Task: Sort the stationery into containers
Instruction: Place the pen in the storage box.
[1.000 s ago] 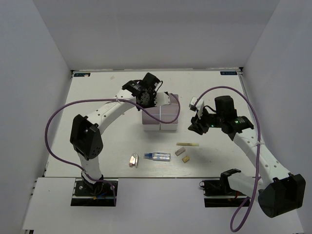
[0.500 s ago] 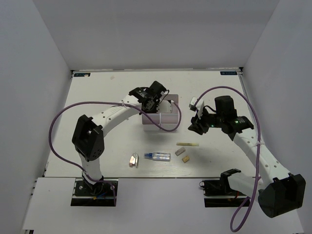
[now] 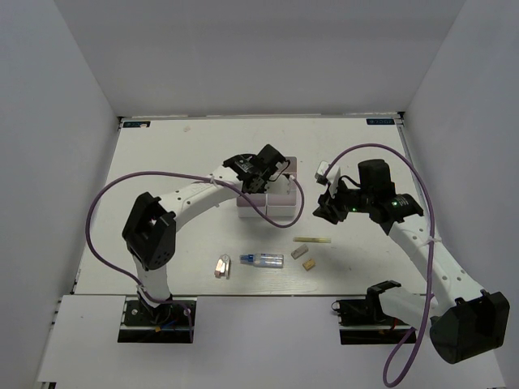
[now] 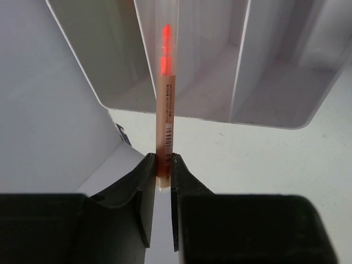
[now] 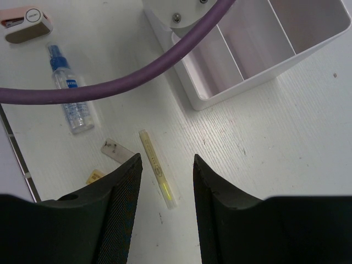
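Observation:
My left gripper (image 3: 272, 172) hovers over the two white containers (image 3: 280, 211) that stand side by side mid-table. In the left wrist view it (image 4: 164, 163) is shut on a pink stick (image 4: 165, 104), whose far end points into a container (image 4: 275, 113) beside a divider wall. My right gripper (image 3: 328, 207) is open and empty, right of the containers. In the right wrist view it (image 5: 166, 165) is above a yellow stick (image 5: 158, 168) lying on the table, which also shows in the top view (image 3: 312, 240).
On the table near the front lie a silver-blue tube (image 3: 262, 259), two small erasers (image 3: 298, 252) (image 3: 309, 263) and a pink-and-white item (image 3: 222, 266). The left arm's purple cable (image 5: 137, 69) crosses the right wrist view in front of a container (image 5: 258, 55).
My left gripper has turned a little, staying above the containers, still holding the pink stick. The right arm has not moved.

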`<state>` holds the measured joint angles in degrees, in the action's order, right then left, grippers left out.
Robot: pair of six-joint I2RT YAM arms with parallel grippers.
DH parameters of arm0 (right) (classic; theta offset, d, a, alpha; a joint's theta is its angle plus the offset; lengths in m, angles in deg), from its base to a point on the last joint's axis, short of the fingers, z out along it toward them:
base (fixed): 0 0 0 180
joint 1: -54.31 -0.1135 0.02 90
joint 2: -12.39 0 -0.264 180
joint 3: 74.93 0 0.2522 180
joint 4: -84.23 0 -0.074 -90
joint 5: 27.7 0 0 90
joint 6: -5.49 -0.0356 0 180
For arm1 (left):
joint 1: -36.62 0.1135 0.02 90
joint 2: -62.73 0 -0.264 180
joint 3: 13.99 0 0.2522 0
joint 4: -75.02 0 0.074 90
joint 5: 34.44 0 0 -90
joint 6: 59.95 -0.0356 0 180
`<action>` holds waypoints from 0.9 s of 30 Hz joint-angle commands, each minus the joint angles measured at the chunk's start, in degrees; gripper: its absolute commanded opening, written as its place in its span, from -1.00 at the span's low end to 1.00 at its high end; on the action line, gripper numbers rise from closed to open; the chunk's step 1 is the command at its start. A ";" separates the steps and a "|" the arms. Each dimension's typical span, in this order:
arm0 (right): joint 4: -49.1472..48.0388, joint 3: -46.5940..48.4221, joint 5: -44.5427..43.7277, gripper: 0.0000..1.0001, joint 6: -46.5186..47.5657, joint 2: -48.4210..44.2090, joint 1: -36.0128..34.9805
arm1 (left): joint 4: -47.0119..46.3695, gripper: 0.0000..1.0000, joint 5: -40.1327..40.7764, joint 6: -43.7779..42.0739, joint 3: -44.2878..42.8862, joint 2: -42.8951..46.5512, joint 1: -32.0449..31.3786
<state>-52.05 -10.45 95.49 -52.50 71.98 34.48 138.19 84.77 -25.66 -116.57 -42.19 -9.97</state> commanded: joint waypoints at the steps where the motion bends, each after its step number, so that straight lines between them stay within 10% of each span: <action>1: -0.25 -0.53 0.74 -0.08 0.51 -1.15 0.32 | -2.56 -0.98 3.30 -1.16 0.13 0.69 -0.61; 27: -0.25 -0.71 0.74 -0.08 0.60 -1.59 0.32 | -5.02 -0.88 4.98 -3.27 3.74 -0.81 -2.72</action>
<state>-52.05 -10.45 95.51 -52.41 71.63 34.48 134.21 88.47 -28.28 -113.35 -42.87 -12.09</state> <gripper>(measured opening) 0.460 0.255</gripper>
